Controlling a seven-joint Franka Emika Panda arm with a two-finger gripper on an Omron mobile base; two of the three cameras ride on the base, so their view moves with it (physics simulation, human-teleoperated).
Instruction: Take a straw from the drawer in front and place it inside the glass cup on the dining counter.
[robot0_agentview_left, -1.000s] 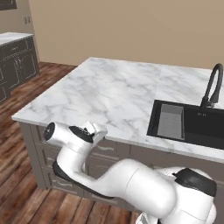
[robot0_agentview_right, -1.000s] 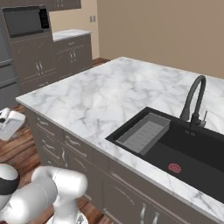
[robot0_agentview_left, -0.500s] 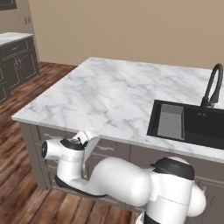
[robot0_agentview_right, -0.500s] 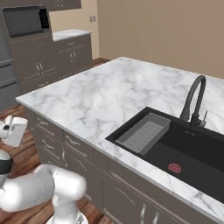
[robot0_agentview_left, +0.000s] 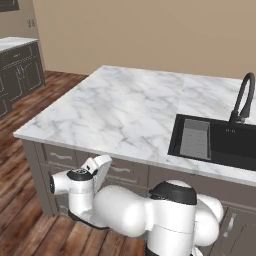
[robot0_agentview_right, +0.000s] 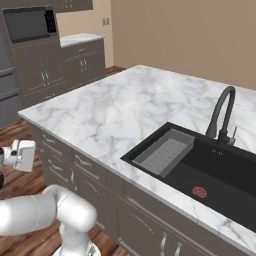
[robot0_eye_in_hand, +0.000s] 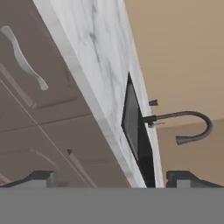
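our pincer (robot0_eye_in_hand: 109, 177) is spread; the shut grey-brown wooden drawer (robot0_eye_in_hand: 39, 57) should slide stiffly, so we'd hook its curved silver handle (robot0_eye_in_hand: 24, 59).

no readable text, labels, brands, numbers or signs anywhere

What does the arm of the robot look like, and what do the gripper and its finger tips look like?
The arm is glossy white, made of thick rounded segments, with dark, nearly black caps and rings at the joints. No loose cables are visible on it. The gripper ends in two small dark grey finger tips with a blocky, angular shape. The hand behind them is a white boxy piece.
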